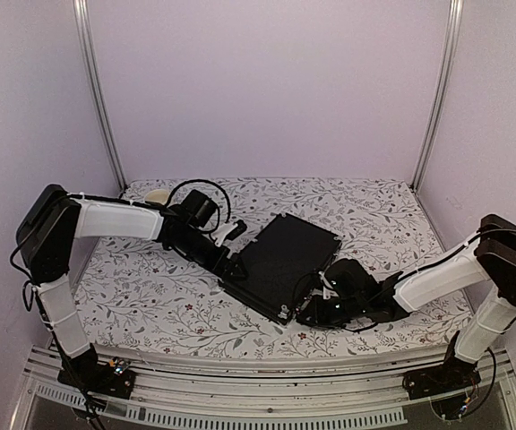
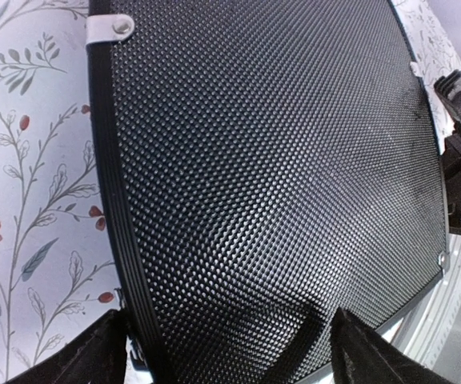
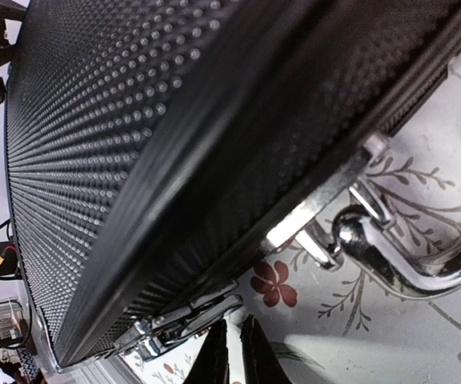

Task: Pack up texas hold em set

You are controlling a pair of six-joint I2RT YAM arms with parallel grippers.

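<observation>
the black briefcase (image 1: 287, 262) lies flat and closed near the middle of the floral bench (image 1: 150, 287), set at an angle between the 2 arms. its lid is dimpled all over, with small metal corner caps (image 2: 110, 28). its right edge carries a chrome handle (image 3: 410, 268), folded down toward the bench, and a metal latch (image 3: 184, 320). the shut lid hides whatever is inside, and it is hard to make out whether the latch is fastened. the left gripper (image 2: 230, 364) is spread wide at the case's left edge, 1 finger (image 2: 102, 352) beside the rim and the other over the lid; i cannot tell if they touch it. the right gripper (image 3: 237, 356) is pinched nearly together, holding nothing, with its tips just by the latch.
</observation>
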